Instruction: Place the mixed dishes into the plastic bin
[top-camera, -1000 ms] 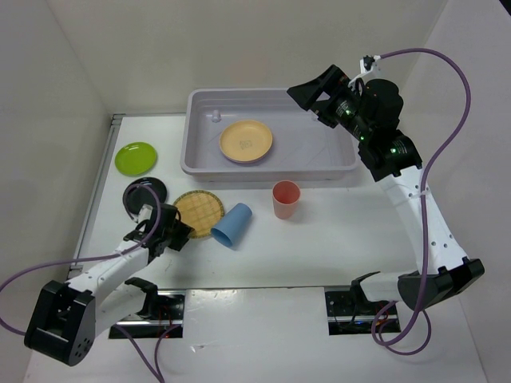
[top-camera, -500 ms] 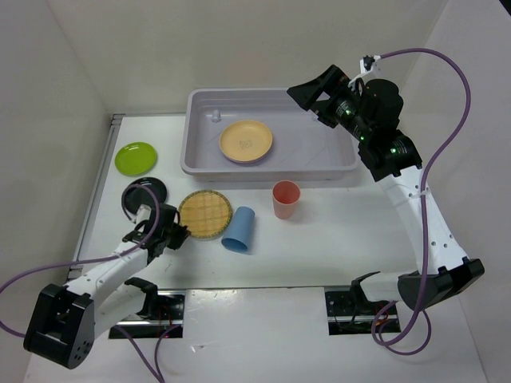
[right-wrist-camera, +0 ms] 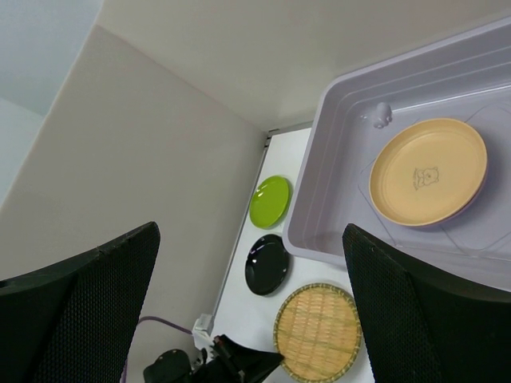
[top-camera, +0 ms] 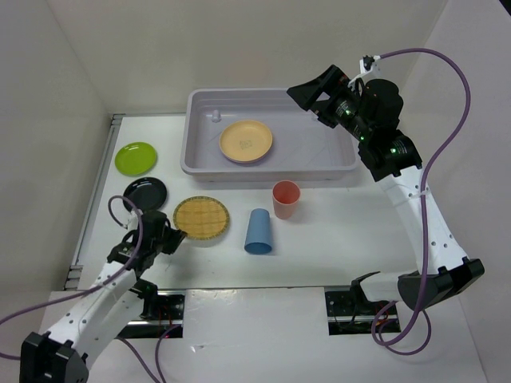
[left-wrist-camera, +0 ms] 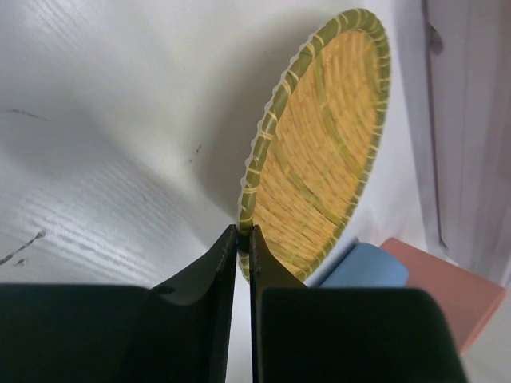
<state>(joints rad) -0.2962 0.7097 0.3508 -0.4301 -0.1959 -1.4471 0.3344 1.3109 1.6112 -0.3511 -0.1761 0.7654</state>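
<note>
My left gripper [top-camera: 177,236] is shut on the near-left rim of the woven tan plate [top-camera: 201,218]; the left wrist view shows both fingertips pinching that rim [left-wrist-camera: 243,236]. The blue cup [top-camera: 258,231] lies on its side right of the plate. The salmon-red cup [top-camera: 286,199] stands upright in front of the plastic bin [top-camera: 196,144]. An orange-yellow plate [top-camera: 246,141] lies in the bin with a lavender rim showing under it. The lime green plate [top-camera: 136,157] and black plate [top-camera: 145,192] lie at the left. My right gripper [top-camera: 307,94] is open and empty above the bin's far right corner.
A small pale object [top-camera: 215,116] sits in the bin's far left corner. White walls close the table at the back and both sides. A metal strip [top-camera: 96,191] runs along the table's left edge. My purple cable [top-camera: 128,219] loops beside the black plate.
The blue cup has rolled right, away from the woven plate, and now points toward the front. My left arm has drawn back and up, uncovering the black plate. The right arm has not moved.
</note>
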